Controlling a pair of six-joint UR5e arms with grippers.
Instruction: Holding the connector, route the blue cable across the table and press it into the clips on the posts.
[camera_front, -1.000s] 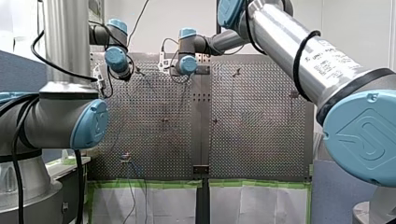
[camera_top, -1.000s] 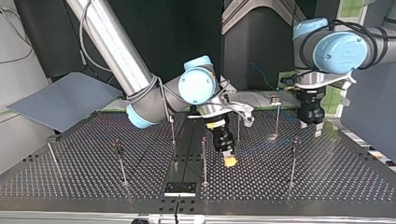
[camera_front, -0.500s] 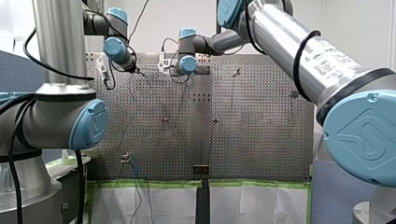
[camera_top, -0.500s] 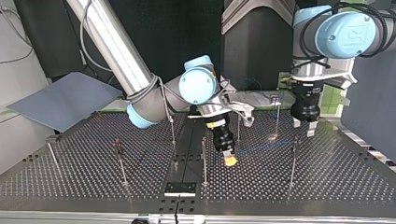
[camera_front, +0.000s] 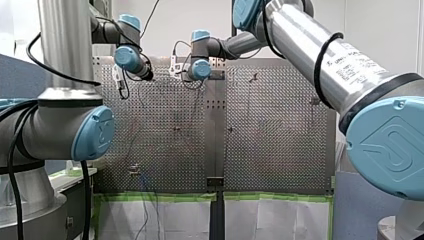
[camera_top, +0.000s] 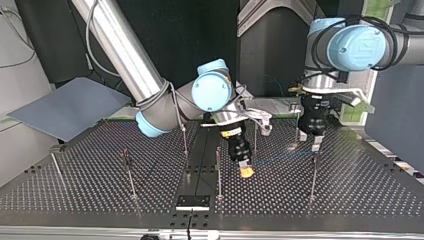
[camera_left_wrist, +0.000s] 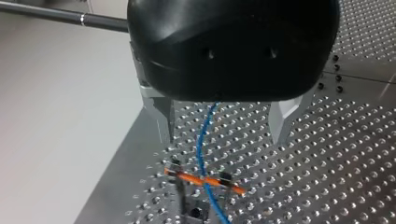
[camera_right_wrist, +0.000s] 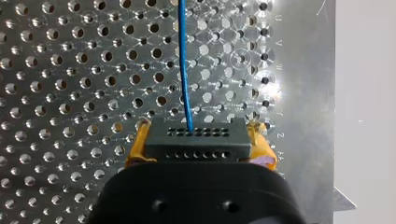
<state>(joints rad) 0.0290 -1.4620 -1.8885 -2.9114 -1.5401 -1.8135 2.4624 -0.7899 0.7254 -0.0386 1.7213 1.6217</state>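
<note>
Silver arm tubes (camera_front: 295, 35), pale-blue joint caps (camera_front: 390, 150), black cables (camera_front: 320, 55); left tool (camera_left_wrist: 223, 136) black, metal fingers (camera_left_wrist: 159, 112); right tool (camera_right_wrist: 199, 140) yellow pads (camera_right_wrist: 259, 140).

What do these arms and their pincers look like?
My left arm and my right arm are silver tubes with light-blue joint caps and black cables looped around. My left pincer is rounded black with metal fingers; my right pincer is black with yellow pads.

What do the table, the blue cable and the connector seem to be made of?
The table looks like bare metal, perhaps aluminium: shiny, with drilled holes. The blue cable seems plastic-sheathed: smooth, even colour. The connector is probably matt black plastic: dull face with pin holes.
</note>
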